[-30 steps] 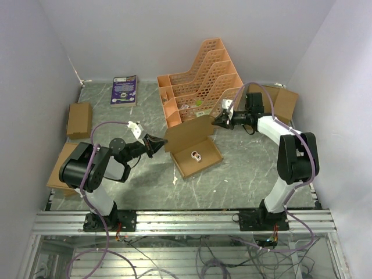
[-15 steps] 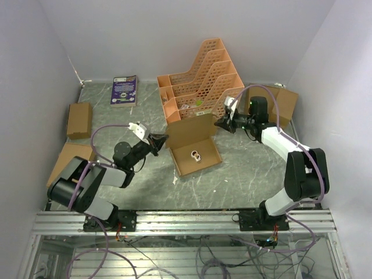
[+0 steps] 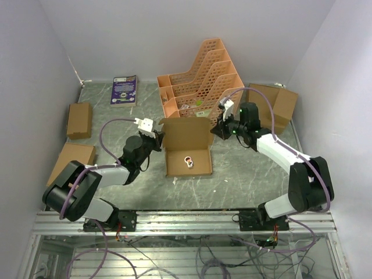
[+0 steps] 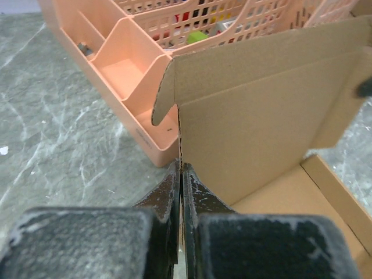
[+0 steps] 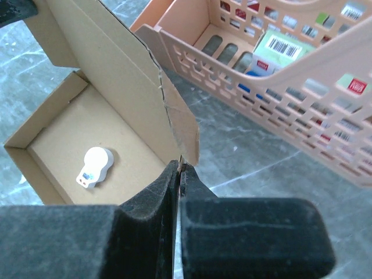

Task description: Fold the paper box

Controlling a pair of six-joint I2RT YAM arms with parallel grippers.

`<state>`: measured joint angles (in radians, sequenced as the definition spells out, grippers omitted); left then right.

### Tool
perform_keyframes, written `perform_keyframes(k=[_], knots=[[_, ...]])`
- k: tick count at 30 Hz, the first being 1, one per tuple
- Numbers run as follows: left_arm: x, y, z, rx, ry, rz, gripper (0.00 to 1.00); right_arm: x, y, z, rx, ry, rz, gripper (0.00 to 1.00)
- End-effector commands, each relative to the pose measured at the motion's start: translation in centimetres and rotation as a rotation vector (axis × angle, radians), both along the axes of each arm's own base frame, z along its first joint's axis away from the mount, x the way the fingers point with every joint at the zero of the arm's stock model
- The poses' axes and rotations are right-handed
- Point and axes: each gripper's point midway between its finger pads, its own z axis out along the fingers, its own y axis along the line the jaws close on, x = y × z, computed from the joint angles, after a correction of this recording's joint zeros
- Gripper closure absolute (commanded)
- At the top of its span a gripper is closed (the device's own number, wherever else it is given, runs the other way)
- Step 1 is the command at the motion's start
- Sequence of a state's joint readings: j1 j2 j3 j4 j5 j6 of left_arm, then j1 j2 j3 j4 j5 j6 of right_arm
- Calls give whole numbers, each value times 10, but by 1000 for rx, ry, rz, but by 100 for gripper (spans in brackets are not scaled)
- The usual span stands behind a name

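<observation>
Left claw [image 3: 158, 135] is pinched shut on the left edge of the raised lid [image 3: 187, 133] of the paper box [image 3: 200, 167]; right claw [image 3: 215, 129] is clamped likewise on the small side flap at the lid's right end. The box sits mid-desk [image 3: 250, 168], just in front of the orange lattice file rack [image 3: 200, 75]. Its long axis runs left to right, and its tray opens upward. The lid stands upright along the far side, with its inner face toward the arms.

The left wrist view shows the fingers [image 4: 168, 192] closed flat on the cardboard's plain edge, with the rack's compartments [image 4: 128, 75] behind. Only the right wrist and top views show the small white item [image 5: 93, 167] lying on the tray floor. The right wrist view also shows barcoded packets inside the rack [image 5: 279, 75].
</observation>
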<state>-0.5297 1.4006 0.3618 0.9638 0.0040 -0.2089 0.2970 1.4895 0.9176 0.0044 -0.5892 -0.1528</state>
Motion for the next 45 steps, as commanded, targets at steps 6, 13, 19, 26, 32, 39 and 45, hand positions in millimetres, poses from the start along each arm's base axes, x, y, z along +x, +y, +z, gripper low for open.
perform_keyframes(k=[6, 13, 19, 26, 32, 39, 45], knots=[[2, -18, 18, -19, -8, 57, 93, -3, 12, 5, 61, 53, -254, 100], [-8, -31, 20, -27, -1, 81, 93, 0, 17, 5, 80, 87, -366, 100], [-10, -35, 11, -8, 39, 156, 93, -14, 30, 11, 100, 84, -364, 100], [-13, -36, 12, -21, 87, 251, 93, -27, 26, 1, 81, 106, -358, 100], [-11, -43, 21, -33, 22, 274, 93, -26, 34, 12, 87, 54, -338, 100], [5, -41, 40, -4, -88, 332, 93, -3, 40, 37, 131, -95, -374, 100], [9, -38, 37, -22, -159, 352, 93, 1, 37, 28, 169, -154, -406, 100]])
